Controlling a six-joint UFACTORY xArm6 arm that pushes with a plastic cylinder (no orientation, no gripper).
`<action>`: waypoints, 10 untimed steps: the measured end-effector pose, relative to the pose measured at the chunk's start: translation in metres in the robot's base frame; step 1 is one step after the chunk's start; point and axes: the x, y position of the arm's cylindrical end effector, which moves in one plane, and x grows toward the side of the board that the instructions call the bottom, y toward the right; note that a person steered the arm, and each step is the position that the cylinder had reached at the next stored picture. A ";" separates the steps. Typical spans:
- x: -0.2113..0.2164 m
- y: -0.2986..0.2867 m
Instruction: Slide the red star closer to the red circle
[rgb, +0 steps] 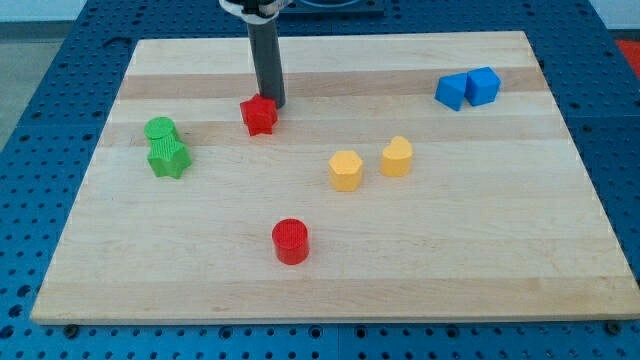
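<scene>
Wooden board, pale and rectangular, fills most of the view and is laid on a blue perforated table. From the view's top, a straight dark rod is lowered to the board; no gripper is fitted, so nothing is grasped or clamped. My tip is seen at the rod's lower end, touching or just beside the upper right edge of the red star, which sits in the upper middle of the board, left of centre. The red circle is placed well apart from the star, toward the view's bottom and slightly to its right. Near the view's left edge, a green circle is set just above a green star, the two touching or nearly so. Right of centre, a yellow hexagon and a yellow block with a rounded top are found near each other. At the upper right, two blue blocks are set side by side, touching: a blue triangular block and a blue cube.
</scene>
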 end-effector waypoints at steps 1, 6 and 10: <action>0.015 0.000; -0.055 -0.018; -0.010 -0.042</action>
